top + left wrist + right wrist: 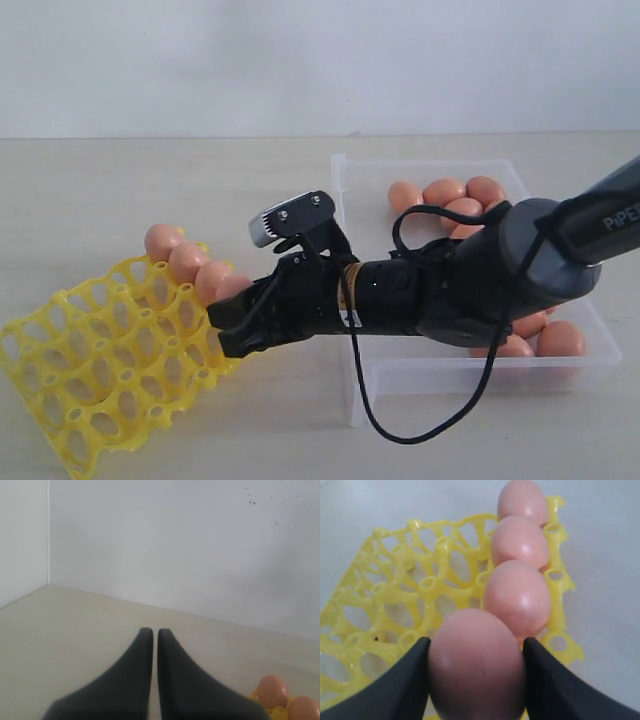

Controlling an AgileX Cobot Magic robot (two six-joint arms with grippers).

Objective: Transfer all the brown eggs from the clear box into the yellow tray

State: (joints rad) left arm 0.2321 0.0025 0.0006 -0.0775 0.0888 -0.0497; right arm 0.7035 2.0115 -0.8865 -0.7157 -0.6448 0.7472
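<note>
Item 1. Right gripper [228,327]: reaches in from 3 o'clock across the middle of the box and ends over the tray's 3 o'clock edge. We see its dark fingers [547,690] pressed on either side of one brown egg [476,665], which fills the gap between them. We cannot tell whether this egg is already seated in a cup.

Item 2. Left gripper [155,632]: it shows in its own wrist view only, above bare table. Its fingers stand almost together with a hairline gap between them, and nothing is held.

Item 3. Table [150,180]: pale beige, and it carries everything listed below.

Item 4. Clear box [352,395]: it lies at 3 o'clock of the exterior view, just beside the tray. The right arm [520,260] covers its middle.

Item 5. Yellow tray [90,360]: it sits at 8 o'clock of the exterior view, set cornerwise, and most of its cups are bare.

Item 6. Black cable [420,435]: it loops down from the arm past the box's near wall.

Item 7. Brown eggs in the box: we count at least five in a cluster [445,192] at the far side, toward 12 o'clock. At least three [560,338] lie at the near right corner, partly behind the arm.

Item 8. Brown eggs in the tray [188,262]: three stand in a row along the far edge, each touching the next. The held egg closes that row at its 4 o'clock end.
</note>
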